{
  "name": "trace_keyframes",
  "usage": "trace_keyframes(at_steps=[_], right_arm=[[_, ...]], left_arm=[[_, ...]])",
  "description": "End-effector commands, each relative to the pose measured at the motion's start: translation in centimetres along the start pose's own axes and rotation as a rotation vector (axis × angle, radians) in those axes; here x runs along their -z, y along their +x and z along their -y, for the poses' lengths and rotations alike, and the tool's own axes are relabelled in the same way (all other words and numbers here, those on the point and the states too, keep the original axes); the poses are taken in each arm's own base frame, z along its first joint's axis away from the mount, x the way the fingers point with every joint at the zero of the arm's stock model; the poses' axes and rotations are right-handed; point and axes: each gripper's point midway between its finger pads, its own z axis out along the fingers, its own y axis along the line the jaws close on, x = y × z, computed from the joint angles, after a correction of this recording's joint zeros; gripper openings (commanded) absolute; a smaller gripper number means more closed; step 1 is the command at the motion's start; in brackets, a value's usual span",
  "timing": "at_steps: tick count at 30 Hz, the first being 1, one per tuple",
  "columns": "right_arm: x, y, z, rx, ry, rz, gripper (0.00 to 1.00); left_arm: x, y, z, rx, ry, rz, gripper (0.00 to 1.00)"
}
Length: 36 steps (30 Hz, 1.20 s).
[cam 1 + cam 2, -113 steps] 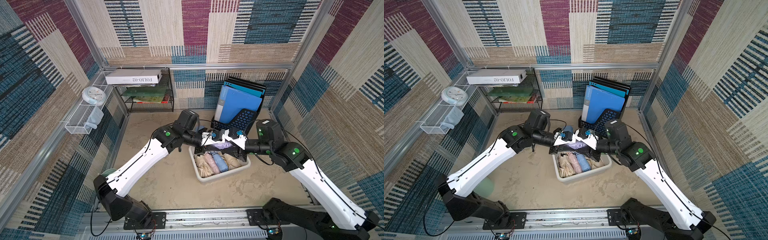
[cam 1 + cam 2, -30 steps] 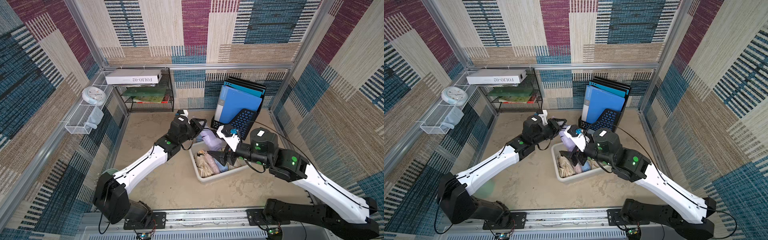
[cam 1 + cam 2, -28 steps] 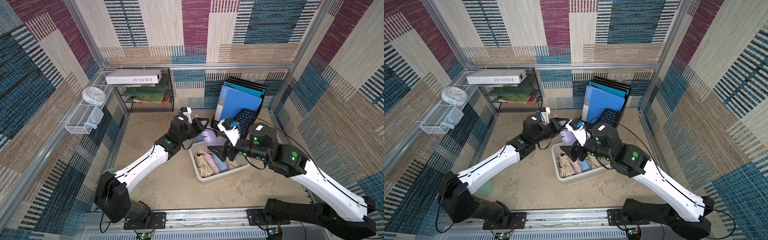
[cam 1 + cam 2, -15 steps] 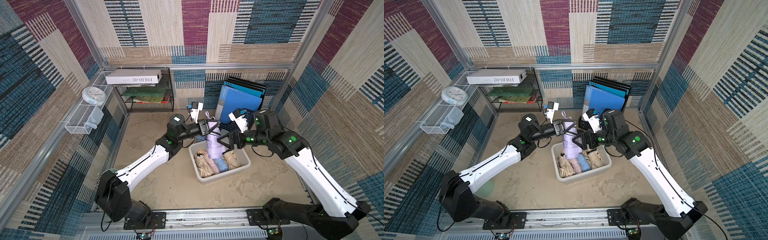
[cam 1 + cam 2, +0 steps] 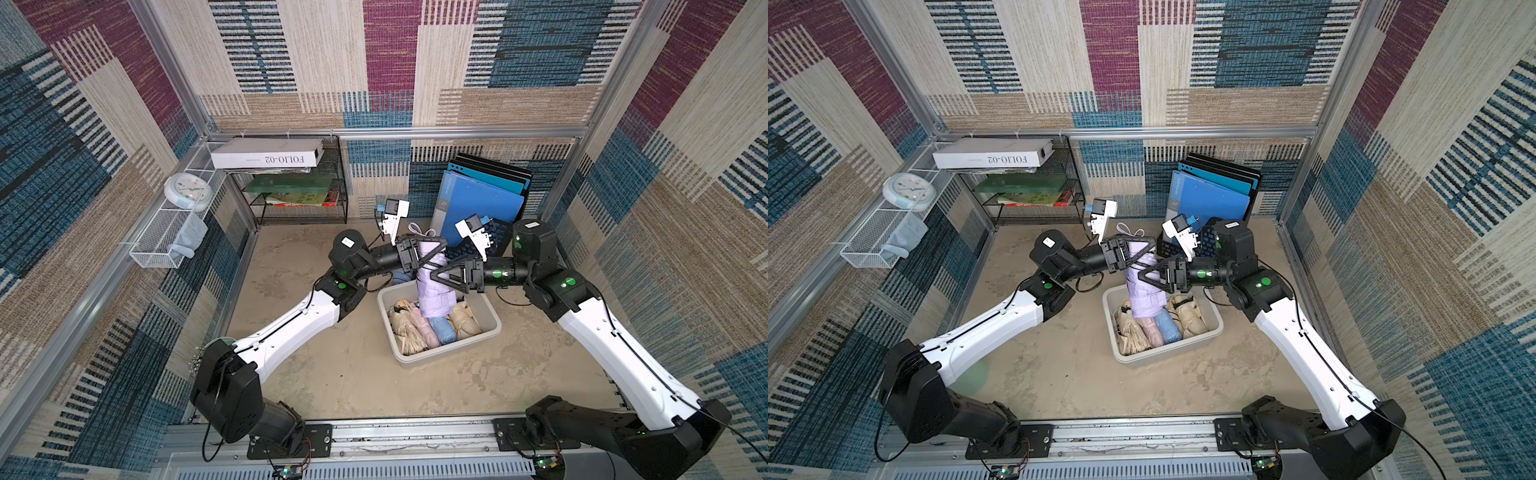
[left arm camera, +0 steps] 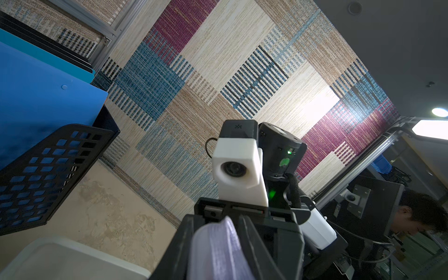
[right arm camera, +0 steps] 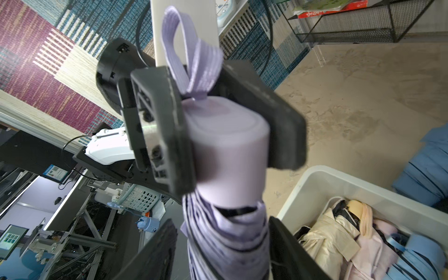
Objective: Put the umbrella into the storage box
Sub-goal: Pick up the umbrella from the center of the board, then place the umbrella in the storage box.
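A folded lilac umbrella (image 5: 432, 286) (image 5: 1144, 286) stands upright over the far end of the off-white storage box (image 5: 440, 353) (image 5: 1167, 353). My left gripper (image 5: 434, 249) (image 5: 1148, 247) is shut on its handle (image 7: 230, 145), just under the wrist strap. My right gripper (image 5: 440, 275) (image 5: 1144, 276) straddles the canopy lower down (image 7: 220, 242). One finger touches the fabric; a gap shows at the other. The box holds several folded umbrellas (image 7: 339, 237), beige, pink and blue.
A black lattice file holder with blue folders (image 5: 482, 199) stands right behind the box. A black wire shelf with books (image 5: 299, 187) is at the back left, a white mesh basket (image 5: 166, 237) on the left wall. A blue folded umbrella (image 7: 426, 164) lies outside the box.
My left gripper has swung the lilac umbrella from tilted to upright. My right gripper rose from the box, came in against the canopy, and its jaws opened wider.
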Motion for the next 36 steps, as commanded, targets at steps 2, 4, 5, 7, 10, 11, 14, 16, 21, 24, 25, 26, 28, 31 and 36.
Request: trace_keyframes(at_steps=[2,4,5,7,10,11,14,16,21,24,25,26,28,31,36], right_arm=[[-0.3,-1.1,-1.2,0.03,-0.085,0.032,0.52],[-0.5,-1.2,-0.9,0.021,-0.084,0.037,0.47],[-0.6,-1.2,-0.7,0.016,-0.086,0.039,0.45],[-0.7,-1.4,-0.6,0.011,-0.09,0.047,0.39],[-1.0,-1.5,-0.3,-0.004,-0.098,0.053,0.28],[-1.1,-1.5,-0.1,-0.009,-0.097,0.052,0.24],[-1.2,-1.5,0.5,-0.026,-0.081,0.062,0.16],[-1.2,-1.6,0.9,-0.033,-0.063,0.075,0.14],[-0.3,-1.4,3.8,-0.073,0.052,0.107,0.09],[1.1,-0.3,6.8,-0.117,0.18,0.111,0.07],[1.9,0.4,8.1,-0.135,0.243,0.104,0.07],[2.6,1.2,9.5,-0.151,0.314,0.092,0.06],[3.9,2.8,11.6,-0.157,0.446,0.047,0.06],[5.5,5.3,14.4,-0.129,0.636,-0.089,0.05],[6.7,7.6,17.2,-0.072,0.845,-0.318,0.04]], left_arm=[[-0.3,-1.3,1.3,-0.045,0.05,0.048,0.0],[-0.4,-1.3,1.1,-0.043,0.047,0.055,0.0],[-0.5,-1.3,0.9,-0.041,0.045,0.058,0.0],[-0.6,-1.3,0.7,-0.043,0.044,0.062,0.0],[-0.7,-1.3,0.1,-0.045,0.03,0.065,0.0],[-0.7,-1.2,0.0,-0.048,0.025,0.064,0.08],[-0.8,-0.9,-0.8,-0.053,-0.003,0.056,0.55],[-0.7,-0.8,-1.4,-0.056,-0.036,0.053,0.76],[0.9,-0.4,-4.3,-0.079,-0.216,0.055,0.99],[2.7,0.0,-5.4,-0.111,-0.324,0.065,0.99],[3.5,0.2,-5.6,-0.124,-0.368,0.065,0.99],[4.5,0.4,-6.1,-0.123,-0.425,0.066,0.99],[6.2,1.2,-6.8,-0.114,-0.52,0.052,0.99],[9.7,3.2,-9.3,-0.006,-0.742,0.017,0.98],[14.5,8.3,-12.4,0.23,-0.995,-0.056,0.94]])
